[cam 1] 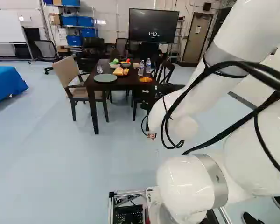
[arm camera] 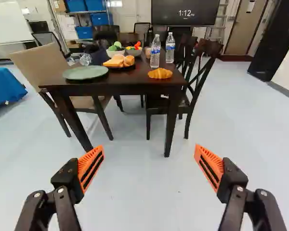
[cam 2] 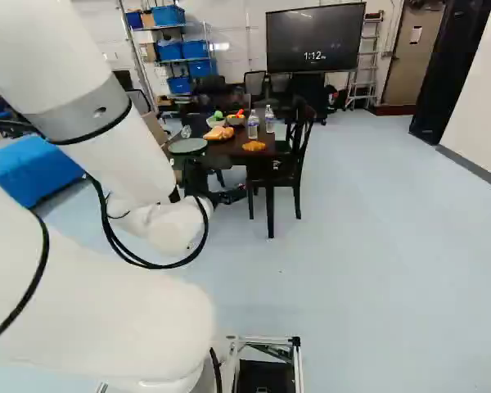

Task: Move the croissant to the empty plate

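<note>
Croissant [arm camera: 160,73] dead ahead of gripper [arm camera: 149,150], well apart, approx. on the centreline w/ slight offset to R finger side; fingers spread wide, pads facing, nothing between them. Its long axis runs crosswise, approx. finger to finger, so closing as-is would likely pinch it end to end; est. a qtr turn of wrist suits better, coming from above. One arm [cam 2: 106,143] only, so no choice of side. Green plate [arm camera: 85,72], bare, also ahead but off to L finger side, same tabletop; carry would be sideways, R to L. Surface: dark table [arm camera: 120,86], croissant directly on it near the close corner. Bottles [arm camera: 155,52] stand just beyond croissant, knock risk if fingers overshoot. Bread [arm camera: 119,61] sits between plate and bottles, farther back; bowls [arm camera: 116,51] behind it. Dark chair [arm camera: 200,72] on R finger side, tan chair [arm camera: 43,65] on L. Room: floor [arm camera: 135,192] pale; screen [arm camera: 184,12] and shelving w/ blue bins [arm camera: 97,19] at far end. Reach looks too long from here; base prob. must drive fwd 1st.
</note>
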You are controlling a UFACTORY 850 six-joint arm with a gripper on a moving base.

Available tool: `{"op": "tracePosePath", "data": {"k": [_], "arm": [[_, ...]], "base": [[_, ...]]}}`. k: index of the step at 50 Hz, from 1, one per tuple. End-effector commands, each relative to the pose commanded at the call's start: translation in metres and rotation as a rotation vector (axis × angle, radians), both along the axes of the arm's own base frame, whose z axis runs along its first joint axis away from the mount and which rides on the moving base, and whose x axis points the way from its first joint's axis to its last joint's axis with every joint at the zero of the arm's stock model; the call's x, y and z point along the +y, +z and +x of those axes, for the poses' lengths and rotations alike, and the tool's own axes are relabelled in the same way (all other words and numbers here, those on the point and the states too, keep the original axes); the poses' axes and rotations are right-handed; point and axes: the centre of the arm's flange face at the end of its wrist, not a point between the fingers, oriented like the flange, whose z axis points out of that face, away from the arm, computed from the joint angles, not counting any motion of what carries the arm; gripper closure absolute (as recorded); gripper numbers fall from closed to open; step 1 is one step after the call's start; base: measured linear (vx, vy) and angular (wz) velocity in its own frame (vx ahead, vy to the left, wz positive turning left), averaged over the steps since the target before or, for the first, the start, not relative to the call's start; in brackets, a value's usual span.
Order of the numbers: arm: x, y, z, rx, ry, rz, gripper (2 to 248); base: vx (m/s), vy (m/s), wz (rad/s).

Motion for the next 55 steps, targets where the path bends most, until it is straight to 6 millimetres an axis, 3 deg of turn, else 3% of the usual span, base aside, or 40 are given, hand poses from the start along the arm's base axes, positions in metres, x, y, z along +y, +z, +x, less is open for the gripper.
{"op": "tracePosePath", "data": {"k": [55], "arm": [[0.0, 0.0, 0.0, 0.0, 0.0, 0.0, 3]], "base": [[0.14, -0.002, -0.015]]}}
